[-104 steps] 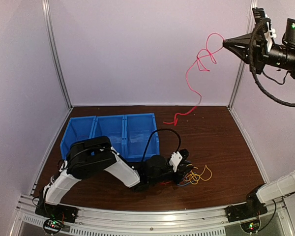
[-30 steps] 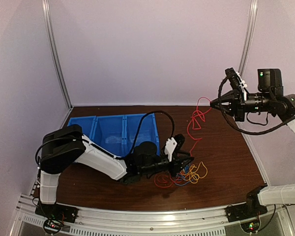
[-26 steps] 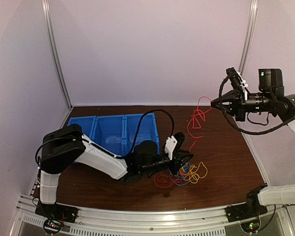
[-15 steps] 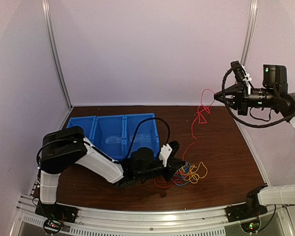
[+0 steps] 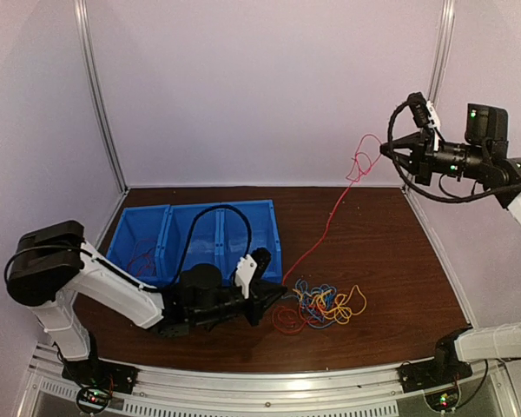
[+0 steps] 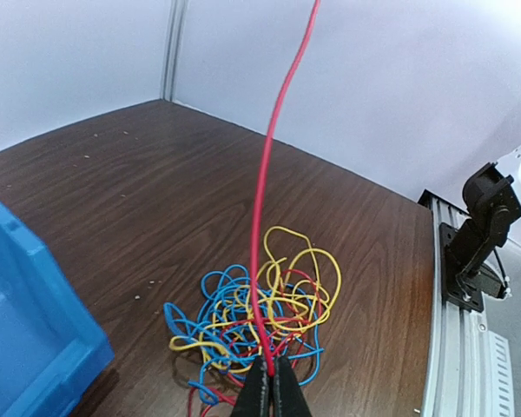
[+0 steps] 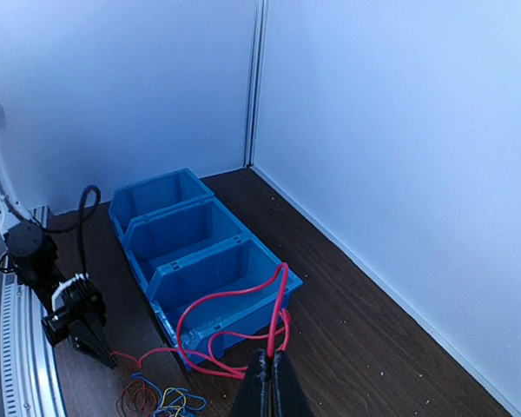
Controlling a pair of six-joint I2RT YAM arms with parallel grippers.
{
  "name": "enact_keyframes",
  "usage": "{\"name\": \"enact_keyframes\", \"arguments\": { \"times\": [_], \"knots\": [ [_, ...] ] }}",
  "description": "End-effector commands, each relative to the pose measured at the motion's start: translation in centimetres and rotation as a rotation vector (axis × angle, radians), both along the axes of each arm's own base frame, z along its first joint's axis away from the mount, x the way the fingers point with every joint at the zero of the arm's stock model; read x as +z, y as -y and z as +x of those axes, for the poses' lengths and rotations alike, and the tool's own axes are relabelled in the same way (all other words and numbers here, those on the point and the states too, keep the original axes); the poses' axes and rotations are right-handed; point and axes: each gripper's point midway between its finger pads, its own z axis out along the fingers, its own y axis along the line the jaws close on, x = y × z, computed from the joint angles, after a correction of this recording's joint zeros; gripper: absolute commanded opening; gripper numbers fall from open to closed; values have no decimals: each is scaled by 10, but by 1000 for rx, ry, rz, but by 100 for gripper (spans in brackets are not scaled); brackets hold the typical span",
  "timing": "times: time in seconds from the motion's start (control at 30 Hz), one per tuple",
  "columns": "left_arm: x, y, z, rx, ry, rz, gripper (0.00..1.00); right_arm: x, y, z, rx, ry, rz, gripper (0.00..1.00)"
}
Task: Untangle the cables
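Two robot arms hold one red cable (image 6: 257, 217) stretched between them above a dark wooden table (image 5: 391, 252). The left gripper (image 5: 276, 301), low over the board at about 6 o'clock in the overhead view, has its jaws clenched on the lower end of that cable; its wrist camera shows the red line rising straight out of the pinched fingertips (image 6: 259, 393) toward the pale wall. The right gripper (image 5: 385, 149), raised high at 2 o'clock near the corner post, is likewise closed tight on the upper end, where the cable curls into a few loose loops just below the fingers.

The rest of the cables lie as a loose multicoloured tangle (image 5: 326, 304) of blue, yellow-orange and red strands flat on the table at 5 o'clock, just beside the left gripper on its 3 o'clock side. A small red coil sits at the tangle's near-left edge.

A blue three-compartment bin (image 5: 195, 208) stands at 9 o'clock of the tangle, close behind the left arm's wrist. A thin red squiggle in its leftmost compartment may be another cable, though the overhead view is too coarse to be sure.
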Motion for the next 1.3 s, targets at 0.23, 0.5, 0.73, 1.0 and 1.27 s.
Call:
{"name": "enact_keyframes", "arguments": {
  "times": [0.23,0.5,0.73,1.0,1.27],
  "knots": [
    [97,-122,29,394,132,80,0,-79,-34,19,97,-139,-31,0],
    [151,-197,57,670,85,114,0,-93,-131,19,307,-183,-111,0],
    [195,-260,69,855,99,97,0,-99,-239,10,471,-163,-97,0],
    [247,-304,71,1020,175,114,0,-114,-354,17,546,-178,7,0],
    [260,-323,67,1087,147,97,0,-145,-425,38,576,-168,100,0]
  ]
}}
